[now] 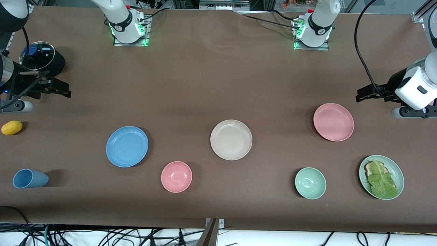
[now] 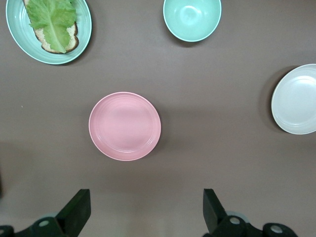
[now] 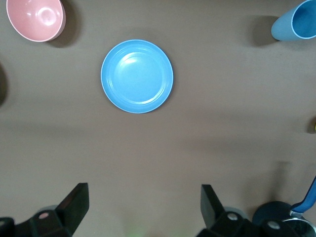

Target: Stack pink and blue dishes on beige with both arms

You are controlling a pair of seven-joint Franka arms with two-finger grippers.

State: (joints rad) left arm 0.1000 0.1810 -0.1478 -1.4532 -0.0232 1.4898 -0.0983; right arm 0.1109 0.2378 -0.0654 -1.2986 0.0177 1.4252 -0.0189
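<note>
The left hand (image 1: 362, 95) hangs spread and empty over the table's edge at the left arm's end, with the pink plate (image 1: 333, 122) lying just beside it on the brown table (image 1: 205, 85). The right hand (image 1: 63, 91) hangs spread and empty too, over the right arm's end of the table, well apart from the blue plate (image 1: 127, 146). The beige plate (image 1: 231, 139) sits bare between those two plates, near the table's middle.

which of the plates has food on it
The pale green plate at the left arm's end, holding lettuce on bread; the pink, beige and blue plates are bare.
</note>
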